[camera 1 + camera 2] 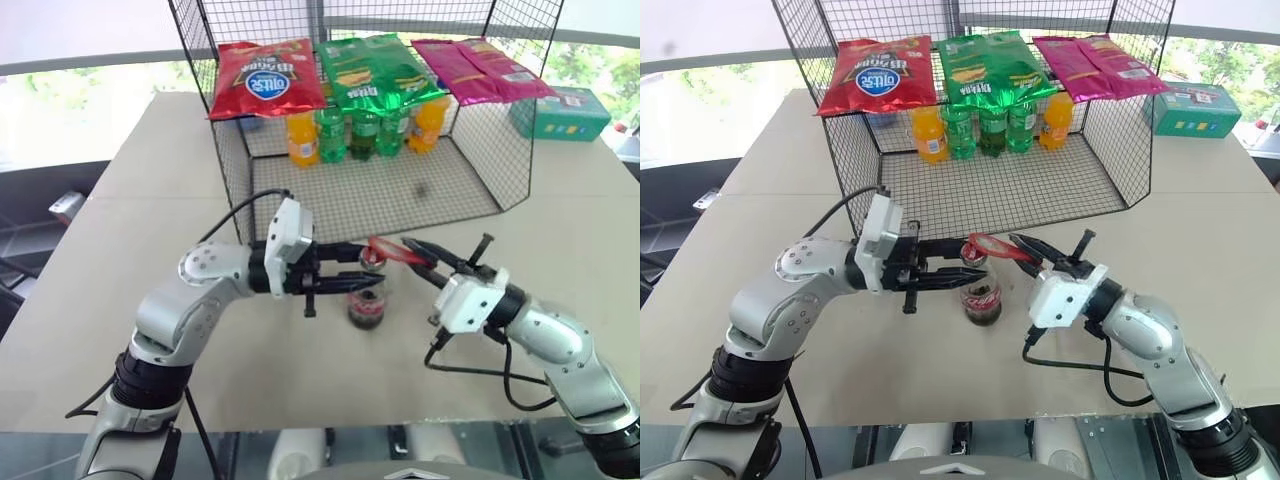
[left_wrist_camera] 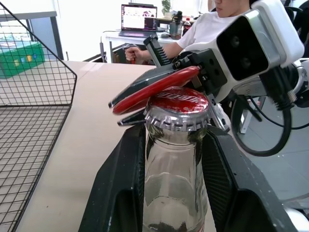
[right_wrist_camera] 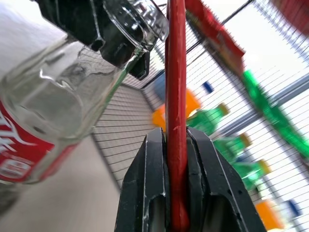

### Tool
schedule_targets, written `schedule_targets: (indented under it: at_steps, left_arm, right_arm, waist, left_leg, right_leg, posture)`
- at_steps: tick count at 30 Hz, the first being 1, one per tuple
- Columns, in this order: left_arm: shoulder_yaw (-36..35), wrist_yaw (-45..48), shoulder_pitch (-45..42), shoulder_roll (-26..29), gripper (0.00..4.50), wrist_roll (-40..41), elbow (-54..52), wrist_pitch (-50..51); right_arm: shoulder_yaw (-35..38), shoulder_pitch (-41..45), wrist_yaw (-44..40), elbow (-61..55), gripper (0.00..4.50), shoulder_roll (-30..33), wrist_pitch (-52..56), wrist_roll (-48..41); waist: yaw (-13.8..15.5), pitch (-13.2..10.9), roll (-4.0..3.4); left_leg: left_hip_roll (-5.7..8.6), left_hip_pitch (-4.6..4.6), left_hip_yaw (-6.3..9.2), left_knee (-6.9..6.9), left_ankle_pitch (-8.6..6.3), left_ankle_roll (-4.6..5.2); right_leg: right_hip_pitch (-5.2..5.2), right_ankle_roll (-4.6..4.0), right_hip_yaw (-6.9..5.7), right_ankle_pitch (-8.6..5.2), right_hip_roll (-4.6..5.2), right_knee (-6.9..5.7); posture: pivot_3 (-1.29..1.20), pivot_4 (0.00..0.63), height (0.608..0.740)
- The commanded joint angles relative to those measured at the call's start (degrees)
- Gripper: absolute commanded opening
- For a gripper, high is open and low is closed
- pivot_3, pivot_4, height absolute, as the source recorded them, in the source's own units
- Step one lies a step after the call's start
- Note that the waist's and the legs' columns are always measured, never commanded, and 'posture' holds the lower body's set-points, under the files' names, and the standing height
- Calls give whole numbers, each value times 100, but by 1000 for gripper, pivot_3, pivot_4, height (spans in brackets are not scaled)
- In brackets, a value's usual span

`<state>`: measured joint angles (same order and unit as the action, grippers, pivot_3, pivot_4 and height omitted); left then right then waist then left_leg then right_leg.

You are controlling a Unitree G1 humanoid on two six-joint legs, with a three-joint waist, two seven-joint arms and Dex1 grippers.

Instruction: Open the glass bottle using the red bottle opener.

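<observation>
Now: L gripper (image 1: 345, 277) clamped on glass bottle (image 1: 368, 300) neck, table centre; R gripper (image 1: 425, 252) pinching red bottle opener (image 1: 383, 249), over cap from 3 o'clock. Hook the rim, lever up, keep L firm.

Silver-grey arm (image 1: 185, 310) shells, black joints; white camera blocks at wrists; black fingers (image 2: 120, 193); black cables looped off both forearms.
</observation>
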<state>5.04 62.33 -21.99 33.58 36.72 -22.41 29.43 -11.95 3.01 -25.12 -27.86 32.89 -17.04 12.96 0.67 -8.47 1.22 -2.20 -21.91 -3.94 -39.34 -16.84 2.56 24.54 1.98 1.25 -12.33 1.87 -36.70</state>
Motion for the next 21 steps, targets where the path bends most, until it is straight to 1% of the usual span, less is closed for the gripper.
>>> schedule_targets:
  at_steps: [1,4,9,15,21]
  left_arm:
    - [-15,5,-7,39,1101,87,-40,79]
    - [-31,-14,-6,50,1101,114,-72,123]
    - [-43,-37,-16,71,1101,172,-115,199]
    - [-89,-111,-57,63,1101,272,-193,350]
    - [-107,-114,-73,55,1101,291,-197,416]
  right_arm:
    - [-234,-164,74,70,0,-67,-597,298]
    - [-265,-159,225,168,0,-219,-813,462]
    - [-539,-161,273,741,0,-359,-1105,636]
    - [-880,-249,1106,1677,0,-739,-1835,1667]
    - [-964,-273,1901,2105,0,-954,-2175,2422]
  waist:
    - [0,0,0]
    - [-1,1,1]
    - [-5,6,5]
    - [-18,18,5]
    - [-48,32,12]
  left_leg:
    - [-1,2,0,0,0,0]
    - [-2,7,-5,0,-1,1]
    - [-2,12,-12,0,-1,2]
    - [-4,17,-13,4,-1,1]
    - [-4,19,-19,4,2,-4]
  right_leg:
    - [0,0,1,0,0,-1]
    - [-1,0,8,0,-1,-3]
    - [-2,-1,17,0,-1,-4]
    - [-2,-2,19,0,-5,-5]
    - [-2,-2,27,0,-4,-5]
  posture:
    - [0,150,740]
    - [0,150,740]
    - [0,150,740]
    - [0,150,740]
    - [0,150,740]
